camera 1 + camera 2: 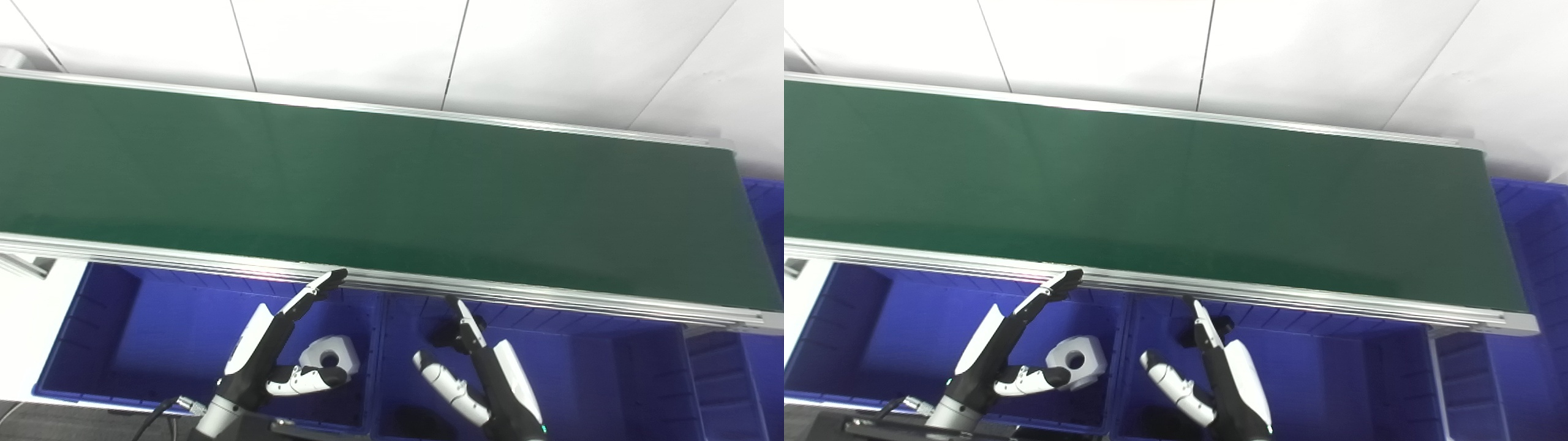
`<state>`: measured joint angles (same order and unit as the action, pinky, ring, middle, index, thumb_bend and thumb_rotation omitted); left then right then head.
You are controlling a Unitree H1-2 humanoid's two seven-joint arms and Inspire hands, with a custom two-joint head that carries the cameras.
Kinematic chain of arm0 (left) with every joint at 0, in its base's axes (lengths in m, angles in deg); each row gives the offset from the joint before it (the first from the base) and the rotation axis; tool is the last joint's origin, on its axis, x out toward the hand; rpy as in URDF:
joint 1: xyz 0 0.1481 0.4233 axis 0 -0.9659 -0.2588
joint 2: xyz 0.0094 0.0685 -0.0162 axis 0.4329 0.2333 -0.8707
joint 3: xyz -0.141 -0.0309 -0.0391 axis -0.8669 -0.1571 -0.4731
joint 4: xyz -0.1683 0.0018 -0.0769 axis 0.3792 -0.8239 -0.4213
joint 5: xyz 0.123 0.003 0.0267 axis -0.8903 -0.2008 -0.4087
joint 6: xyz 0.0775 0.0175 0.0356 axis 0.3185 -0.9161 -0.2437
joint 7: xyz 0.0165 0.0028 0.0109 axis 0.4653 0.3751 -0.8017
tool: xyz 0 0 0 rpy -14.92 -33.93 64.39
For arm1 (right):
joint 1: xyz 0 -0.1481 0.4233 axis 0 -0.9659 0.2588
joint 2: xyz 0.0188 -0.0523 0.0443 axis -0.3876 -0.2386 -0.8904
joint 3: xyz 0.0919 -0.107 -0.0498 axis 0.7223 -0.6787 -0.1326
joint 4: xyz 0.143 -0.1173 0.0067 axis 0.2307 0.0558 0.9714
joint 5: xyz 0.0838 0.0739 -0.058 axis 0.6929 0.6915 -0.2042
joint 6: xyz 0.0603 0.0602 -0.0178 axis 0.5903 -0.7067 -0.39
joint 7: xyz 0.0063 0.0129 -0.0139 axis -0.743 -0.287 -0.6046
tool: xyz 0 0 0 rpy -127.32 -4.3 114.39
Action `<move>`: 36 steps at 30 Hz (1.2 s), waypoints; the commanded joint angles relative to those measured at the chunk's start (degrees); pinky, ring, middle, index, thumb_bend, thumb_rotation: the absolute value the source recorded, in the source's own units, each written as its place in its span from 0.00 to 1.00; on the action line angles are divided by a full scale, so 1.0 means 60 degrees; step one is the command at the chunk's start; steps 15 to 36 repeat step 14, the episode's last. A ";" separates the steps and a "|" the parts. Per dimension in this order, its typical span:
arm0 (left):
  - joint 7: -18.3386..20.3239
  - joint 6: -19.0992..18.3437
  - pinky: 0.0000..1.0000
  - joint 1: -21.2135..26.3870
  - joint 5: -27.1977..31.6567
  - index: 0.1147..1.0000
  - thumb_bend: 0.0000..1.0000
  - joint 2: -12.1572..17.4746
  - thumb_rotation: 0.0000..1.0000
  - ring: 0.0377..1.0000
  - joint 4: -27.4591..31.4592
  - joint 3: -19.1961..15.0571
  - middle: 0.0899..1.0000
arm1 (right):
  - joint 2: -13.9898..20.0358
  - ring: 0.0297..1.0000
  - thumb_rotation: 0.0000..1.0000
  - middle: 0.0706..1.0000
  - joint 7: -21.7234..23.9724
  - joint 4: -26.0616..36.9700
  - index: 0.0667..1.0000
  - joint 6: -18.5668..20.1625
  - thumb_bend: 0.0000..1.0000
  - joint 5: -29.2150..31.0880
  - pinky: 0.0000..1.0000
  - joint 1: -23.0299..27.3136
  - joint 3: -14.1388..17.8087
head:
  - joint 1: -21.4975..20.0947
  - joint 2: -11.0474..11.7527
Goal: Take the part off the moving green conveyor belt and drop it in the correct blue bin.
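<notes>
The green conveyor belt (380, 196) runs across the view and carries no part. My left hand (278, 346) is open over the left blue bin (153, 334), fingers pointing up to the belt's near rail. A white part with a round hole (331, 358) lies in that bin beside the thumb. My right hand (474, 367) is open over the middle blue bin (582, 373). A black part (450, 334) lies in that bin behind the right fingers. Another dark part (419, 422) shows at the bin's near edge.
The belt's aluminium near rail (490, 294) overhangs the bins' far walls. Another blue bin (765, 208) stands at the belt's right end. White wall panels rise behind the belt. A cable (156, 413) runs by the left wrist.
</notes>
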<state>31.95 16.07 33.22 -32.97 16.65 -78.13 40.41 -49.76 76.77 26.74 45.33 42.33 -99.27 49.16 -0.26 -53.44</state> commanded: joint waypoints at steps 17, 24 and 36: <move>-0.0495 0.0252 0.83 -0.0068 0.0079 0.87 0.70 0.0370 0.83 0.86 0.0062 0.0187 0.87 | 0.0133 0.94 0.64 0.99 -0.0593 -0.0922 1.00 -0.1211 0.90 0.0937 0.87 0.0336 -0.0375 | -0.0054 0.0166; -0.0495 0.0252 0.83 -0.0068 0.0079 0.87 0.70 0.0370 0.83 0.86 0.0062 0.0187 0.87 | 0.0133 0.94 0.64 0.99 -0.0593 -0.0922 1.00 -0.1211 0.90 0.0937 0.87 0.0336 -0.0375 | -0.0054 0.0166; -0.0495 0.0252 0.83 -0.0068 0.0079 0.87 0.70 0.0370 0.83 0.86 0.0062 0.0187 0.87 | 0.0133 0.94 0.64 0.99 -0.0593 -0.0922 1.00 -0.1211 0.90 0.0937 0.87 0.0336 -0.0375 | -0.0054 0.0166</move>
